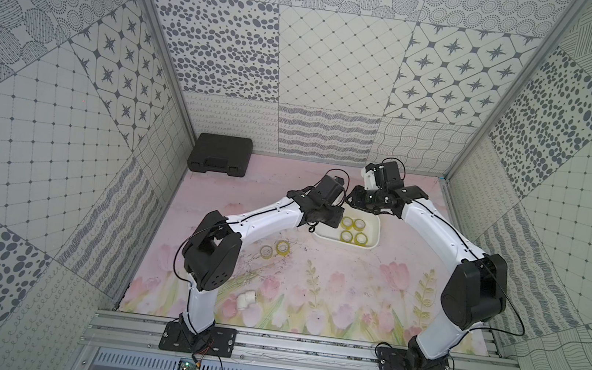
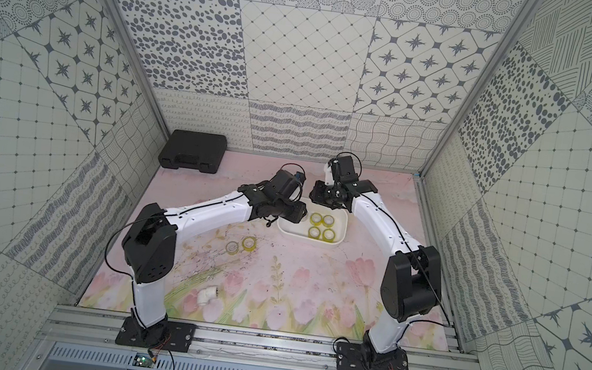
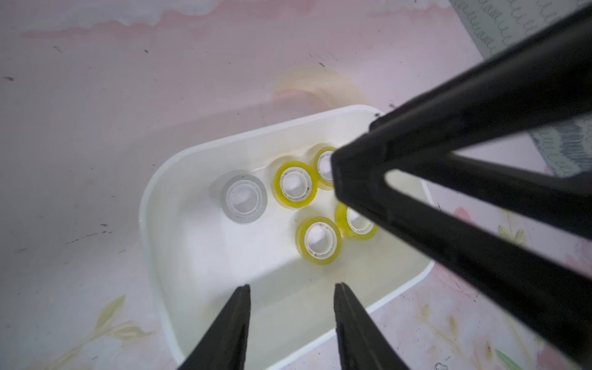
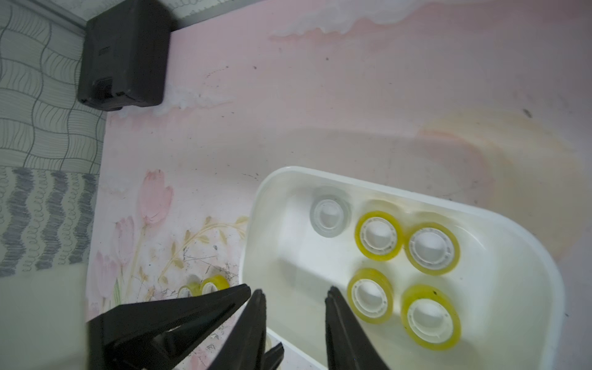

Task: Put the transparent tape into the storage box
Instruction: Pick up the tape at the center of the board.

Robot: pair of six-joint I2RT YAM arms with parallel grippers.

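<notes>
Though well along, looks not done yet. Flat in the white box (image 4: 288, 262): four yellow rolls (image 4: 361, 238) of clear tape in a little square, and one grey roll (image 3: 228, 205) just beside them. Out on the bench (image 1: 350, 296), well apart from the box: a yellow roll (image 1: 282, 247) with a paler roll (image 1: 267, 251) just beside it, both near the left arm (image 1: 264, 213).

Left gripper (image 3: 292, 288) over one end of the box, jaws apart, nothing between them. Right gripper (image 4: 295, 291) over the box edge, jaws a little apart, also holding nothing.

Probably very light and stiff, with a hard white ring in the middle. Likely smooth and a bit slippery on the outside, so could pop out of a loose pinch. Does not look easy to break.

Best to go for the yellow roll on the bench with the left gripper. Come straight down and pinch across the whole ring, from one side to the other. Squeeze firmly but not hard. Watch out for the paler roll right next to it: could get bumped and slide away. Leave the white pipe piece (image 1: 246, 299) and the black case (image 1: 219, 159) alone.
</notes>
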